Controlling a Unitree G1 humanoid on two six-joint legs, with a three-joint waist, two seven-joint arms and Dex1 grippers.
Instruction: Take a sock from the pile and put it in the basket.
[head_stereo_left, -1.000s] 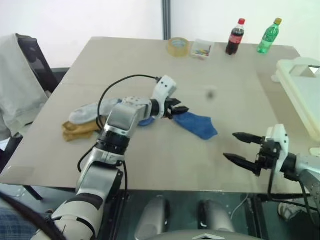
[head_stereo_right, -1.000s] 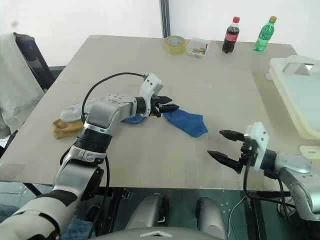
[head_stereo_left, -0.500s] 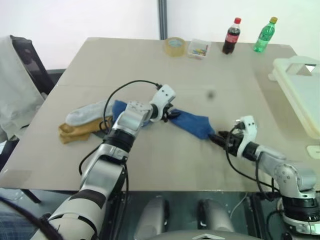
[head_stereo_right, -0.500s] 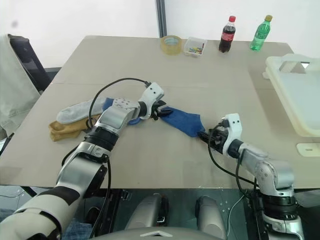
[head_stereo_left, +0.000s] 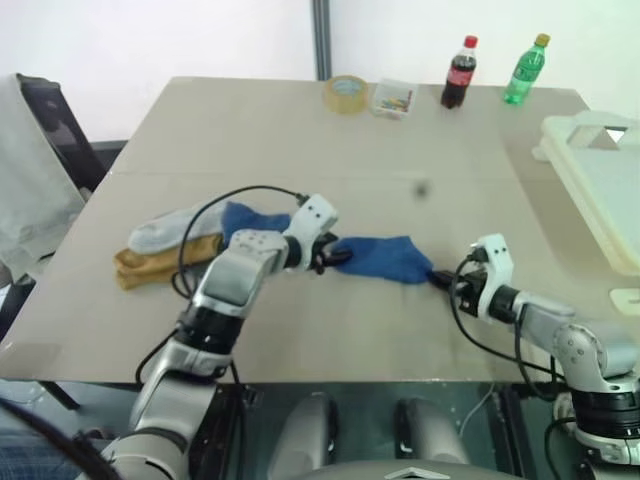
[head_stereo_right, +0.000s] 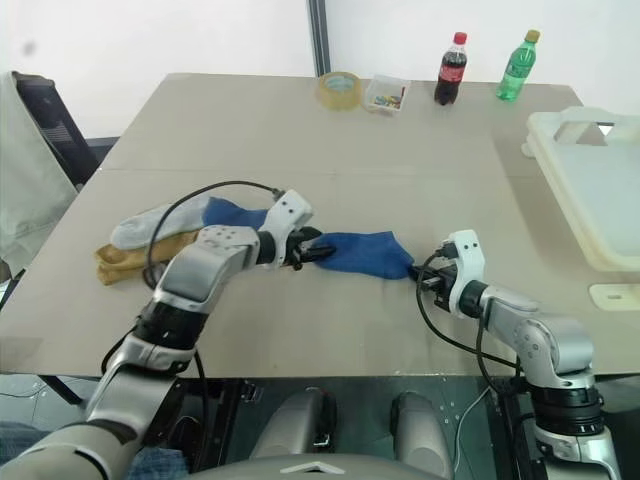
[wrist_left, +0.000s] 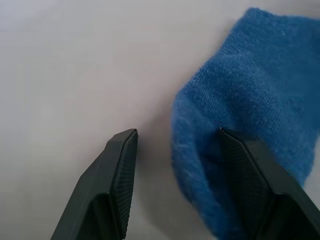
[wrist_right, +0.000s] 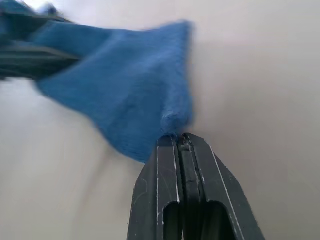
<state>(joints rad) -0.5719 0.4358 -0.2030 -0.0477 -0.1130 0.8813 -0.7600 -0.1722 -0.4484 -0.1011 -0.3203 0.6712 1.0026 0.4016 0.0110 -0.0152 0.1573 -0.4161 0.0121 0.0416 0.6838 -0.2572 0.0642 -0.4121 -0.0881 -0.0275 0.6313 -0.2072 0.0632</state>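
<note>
A royal blue sock (head_stereo_left: 382, 258) lies flat on the table, apart from the pile (head_stereo_left: 175, 245) of grey, mustard and blue socks to its left. My right gripper (wrist_right: 179, 137) is shut on the sock's near right corner, low over the table (head_stereo_left: 440, 278). At the sock's other end my left gripper (wrist_left: 176, 131) is open; one of its fingers (wrist_left: 250, 170) rests on the blue fabric and the other stands over bare table. The off-white basket (head_stereo_left: 598, 170) stands at the table's right edge, well away from both grippers.
Along the far edge stand a tape roll (head_stereo_left: 345, 94), a small clear box (head_stereo_left: 392, 99), a cola bottle (head_stereo_left: 460, 73) and a green bottle (head_stereo_left: 524, 70). A chair draped in grey cloth (head_stereo_left: 35, 170) stands left of the table. A black cable loops over my left arm.
My right gripper moved left and down to the sock's right corner and shut. My left hand sank and drew back toward the pile. The sock now lies flatter.
</note>
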